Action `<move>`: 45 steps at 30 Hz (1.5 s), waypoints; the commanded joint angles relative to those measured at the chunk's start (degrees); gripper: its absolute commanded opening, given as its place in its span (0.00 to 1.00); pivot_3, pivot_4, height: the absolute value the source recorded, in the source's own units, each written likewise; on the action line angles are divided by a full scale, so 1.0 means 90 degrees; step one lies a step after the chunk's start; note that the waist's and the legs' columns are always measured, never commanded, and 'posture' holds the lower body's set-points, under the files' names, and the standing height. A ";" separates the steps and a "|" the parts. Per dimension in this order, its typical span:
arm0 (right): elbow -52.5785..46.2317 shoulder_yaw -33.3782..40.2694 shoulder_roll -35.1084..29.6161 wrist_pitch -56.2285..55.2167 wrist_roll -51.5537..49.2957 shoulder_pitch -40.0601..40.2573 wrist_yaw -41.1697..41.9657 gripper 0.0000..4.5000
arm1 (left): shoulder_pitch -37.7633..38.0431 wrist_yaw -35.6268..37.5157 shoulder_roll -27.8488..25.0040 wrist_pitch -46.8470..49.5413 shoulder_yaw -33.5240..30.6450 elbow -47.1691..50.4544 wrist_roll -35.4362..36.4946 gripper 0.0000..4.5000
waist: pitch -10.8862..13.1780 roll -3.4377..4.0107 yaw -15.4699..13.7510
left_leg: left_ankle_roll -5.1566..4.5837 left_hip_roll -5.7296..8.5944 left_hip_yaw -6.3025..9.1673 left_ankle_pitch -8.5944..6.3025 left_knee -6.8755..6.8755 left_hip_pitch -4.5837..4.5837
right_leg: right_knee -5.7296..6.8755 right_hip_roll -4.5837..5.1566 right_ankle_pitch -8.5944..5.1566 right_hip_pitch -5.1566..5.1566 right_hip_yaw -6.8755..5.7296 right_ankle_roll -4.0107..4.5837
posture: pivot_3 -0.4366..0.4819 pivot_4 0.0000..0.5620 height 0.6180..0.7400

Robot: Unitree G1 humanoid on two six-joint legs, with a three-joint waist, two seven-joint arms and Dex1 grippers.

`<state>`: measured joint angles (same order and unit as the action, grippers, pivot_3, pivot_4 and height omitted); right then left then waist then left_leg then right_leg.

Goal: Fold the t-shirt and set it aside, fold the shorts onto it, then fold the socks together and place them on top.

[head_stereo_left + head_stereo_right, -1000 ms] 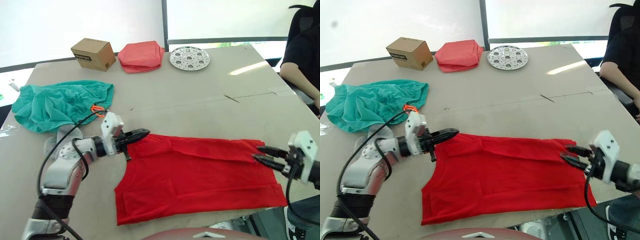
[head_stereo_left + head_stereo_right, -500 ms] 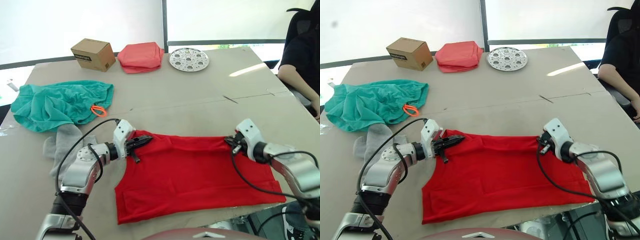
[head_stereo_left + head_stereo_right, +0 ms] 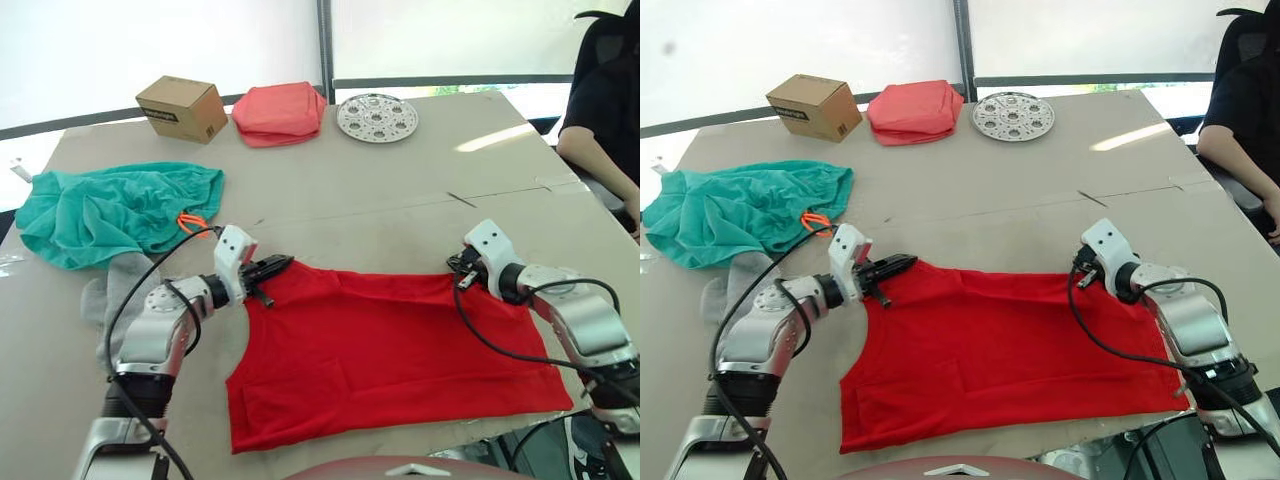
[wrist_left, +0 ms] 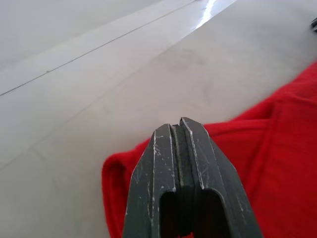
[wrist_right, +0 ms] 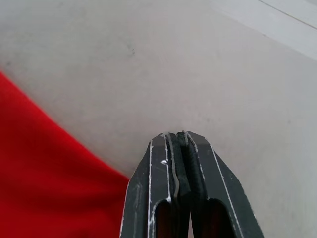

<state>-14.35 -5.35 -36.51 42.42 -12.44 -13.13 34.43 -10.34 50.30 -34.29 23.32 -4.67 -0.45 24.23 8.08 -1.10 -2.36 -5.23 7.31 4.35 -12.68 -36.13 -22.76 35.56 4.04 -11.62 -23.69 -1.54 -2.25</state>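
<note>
While both arms work the far edge, the t-shirt (image 3: pixel 390 350) lies flat at six o'clock on the table (image 3: pixel 400 190); left gripper (image 3: pixel 272 268) clenched at its ten o'clock corner, right gripper (image 3: pixel 462 272) clenched at two o'clock, cloth between the fingers unconfirmed. Risk: a thin pinch could slip mid-fold, skewing the crease. Against a second ago: right gripper has moved from the shirt's three o'clock end to its far corner; shorts (image 3: pixel 110 210) and socks (image 3: pixel 105 300) unmoved at nine o'clock.

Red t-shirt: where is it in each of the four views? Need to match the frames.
Left eye view: t-shirt spread flat, lower centre, between both end effectors.
Right eye view: same place, lower centre.
Left wrist view: red cloth behind the closed fingertips.
Right wrist view: red edge beside the closed fingertips.
Shared landmark: beige table.
</note>
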 commanded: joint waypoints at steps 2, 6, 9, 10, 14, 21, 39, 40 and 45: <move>-0.0831 0.0423 -0.0048 -0.0111 -0.0454 0.0412 0.0291 0.03 | 0.0257 0.0516 -0.0205 0.0039 -0.0005 0.0541 0.0256 0.00 | 0.0012 0.0020 0.0005 | -0.0004 0.0000 0.0000 -0.0002 -0.0006 -0.0004 | -0.0002 0.0001 0.0001 0.0002 0.0000 -0.0002 | 0.48 0.27 1.00; -0.0948 0.0245 -0.0025 0.0010 -0.0451 0.0578 0.0249 0.03 | 0.0750 0.1385 -0.0565 -0.0564 0.0260 0.0780 0.0136 0.00 | 0.0022 0.0036 0.0050 | -0.0033 0.0000 -0.0001 -0.0020 -0.0010 0.0000 | -0.0002 0.0000 -0.0027 0.0003 0.0004 0.0004 | 0.48 0.27 1.00; -0.0877 0.0050 -0.0073 -0.0015 -0.0324 0.0657 0.0245 0.03 | 0.1147 0.2082 -0.1054 -0.0170 0.0229 0.1124 0.0534 0.00 | 0.0026 0.0043 0.0053 | -0.0033 0.0000 -0.0001 -0.0019 -0.0009 0.0000 | 0.0003 0.0001 -0.0030 0.0002 0.0003 0.0002 | 0.48 0.27 1.00; -0.0869 -0.0017 -0.0111 -0.0071 -0.0270 0.0716 0.0269 0.03 | 0.1402 0.2562 -0.1424 0.0196 0.0082 0.1380 0.0934 0.00 | 0.0027 0.0037 0.0056 | -0.0033 0.0000 0.0000 -0.0019 -0.0009 0.0000 | 0.0003 0.0001 -0.0030 0.0002 0.0003 0.0003 | 0.48 0.27 1.00; -0.0861 -0.0037 -0.0108 -0.0206 -0.0286 0.0771 0.0315 0.03 | 0.0897 0.1937 -0.1356 0.1146 -0.0541 0.1394 0.1885 0.00 | 0.0031 0.0051 0.0048 | -0.0033 -0.0002 0.0000 -0.0019 -0.0009 0.0001 | 0.0006 0.0000 -0.0037 0.0004 0.0002 0.0003 | 0.48 0.27 1.00; -0.1089 0.0051 0.0359 -0.1227 -0.0991 0.0598 0.1133 0.03 | -0.0197 0.0489 -0.0782 0.1148 0.0147 0.0742 0.0678 0.00 | 0.0028 0.0044 0.0075 | -0.0026 -0.0002 0.0000 -0.0015 -0.0018 0.0007 | 0.0005 -0.0003 -0.0016 0.0010 0.0001 -0.0025 | 0.48 0.27 1.00; -0.0693 -0.0310 0.0526 -0.1783 -0.1005 0.0332 0.1698 0.42 | -0.0437 0.1150 -0.0598 0.0224 0.0642 0.0774 0.0206 0.73 | 0.0032 0.0046 0.0028 | -0.0026 -0.0002 0.0002 -0.0016 -0.0009 0.0003 | 0.0002 -0.0003 -0.0005 0.0003 0.0001 -0.0001 | 0.48 0.27 1.00; -0.0735 -0.0313 0.0526 -0.1816 -0.0996 0.0359 0.1697 0.42 | -0.0552 0.1218 -0.0566 0.0157 0.0785 0.0722 0.0123 0.73 | 0.0033 0.0046 0.0012 | -0.0026 -0.0002 0.0003 -0.0016 -0.0009 0.0003 | 0.0001 -0.0003 -0.0004 0.0003 0.0000 0.0000 | 0.48 0.27 1.00; -0.0716 -0.0343 0.0553 -0.1873 -0.0844 0.0349 0.1578 0.42 | -0.1236 0.1679 -0.0425 -0.0902 0.1506 -0.0083 -0.0720 0.73 | 0.0032 0.0045 -0.0008 | -0.0026 -0.0001 0.0002 -0.0015 -0.0014 0.0001 | 0.0001 -0.0001 -0.0004 0.0006 0.0000 -0.0001 | 0.48 0.27 1.00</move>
<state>-19.23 -8.76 -31.46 26.71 -20.15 -9.73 48.80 -19.64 64.12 -38.34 18.26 8.11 0.50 19.51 8.36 -0.69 -2.43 -5.46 7.30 4.36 -12.82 -36.26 -22.74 35.57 4.02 -11.66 -23.64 -1.54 -2.26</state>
